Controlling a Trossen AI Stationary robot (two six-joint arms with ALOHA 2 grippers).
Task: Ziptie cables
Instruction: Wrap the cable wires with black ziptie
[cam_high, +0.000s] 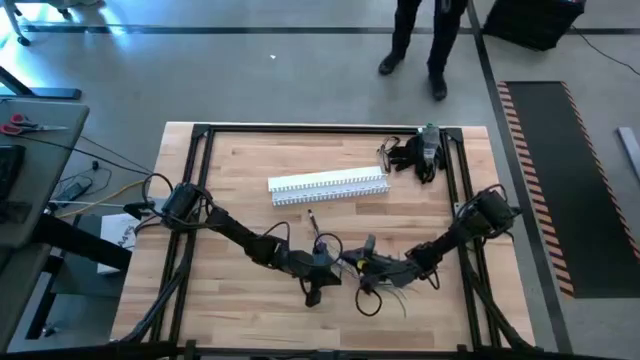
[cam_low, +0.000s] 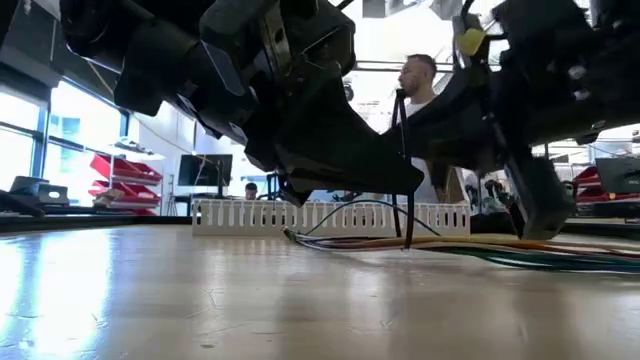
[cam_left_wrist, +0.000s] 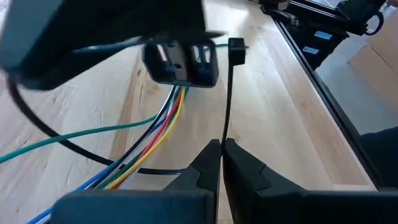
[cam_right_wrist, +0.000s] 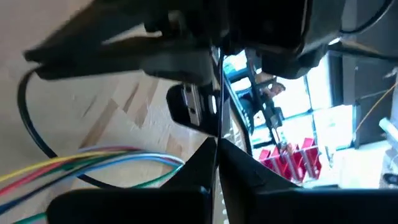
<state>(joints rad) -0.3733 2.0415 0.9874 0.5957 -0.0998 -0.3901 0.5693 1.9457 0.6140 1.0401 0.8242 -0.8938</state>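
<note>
A black ziptie (cam_left_wrist: 227, 93) is pinched upright by the left gripper (cam_left_wrist: 222, 149), fingers pressed together on its strap. The other end is nipped by the right gripper (cam_right_wrist: 216, 144) (also closed). The cables (cam_left_wrist: 158, 134) are seen fanned on the worktop (cam_high: 240, 190) betw. both grippers, near its front edge, w/ the white slotted channel (cam_high: 328, 185) well behind.

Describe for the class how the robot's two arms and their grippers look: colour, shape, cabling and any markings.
Both arms are black, jointed and slim, running from bulky bases at the table's side edges. The left gripper and right gripper are black too; their fingers are wedge-shaped and taper to narrow tips. Dark cables loop beside the arm bases. No markings can be made out on them.
</note>
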